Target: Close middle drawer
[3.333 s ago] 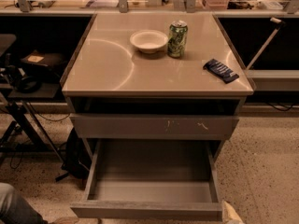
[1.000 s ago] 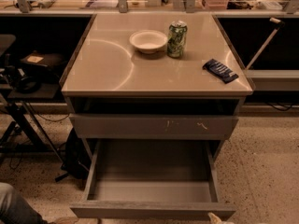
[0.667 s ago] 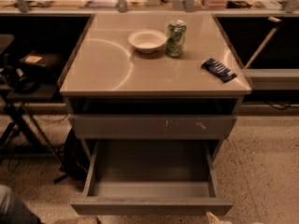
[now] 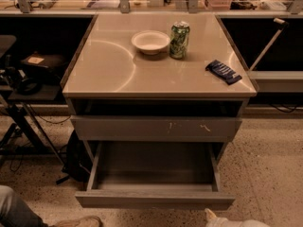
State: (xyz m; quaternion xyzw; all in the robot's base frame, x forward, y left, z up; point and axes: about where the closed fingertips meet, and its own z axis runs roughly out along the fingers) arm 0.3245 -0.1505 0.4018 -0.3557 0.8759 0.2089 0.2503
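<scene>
The middle drawer [image 4: 155,170] is the wide, shallow grey drawer low in the table. It stands pulled out, showing a smooth, bare grey interior, and its plain front panel [image 4: 155,200] faces me. Above it is a shut grey drawer front with pale scratch marks [image 4: 156,128]. My gripper [image 4: 211,215] shows only as a pale tip at the bottom edge, just below the right end of the open drawer's front panel. Whether it touches the panel is hidden.
On the tabletop [image 4: 109,70] stand a white bowl [image 4: 150,41], a green can [image 4: 179,40] and a dark blue packet [image 4: 223,71]. A person's leg and shoe [image 4: 71,221] are at the bottom left. Black stands and cables [image 4: 23,108] are to the left, and speckled floor lies all around.
The open drawer's front panel now sits a little higher in the view, closer to the table. The pale gripper tip has shifted slightly left and up at the bottom edge.
</scene>
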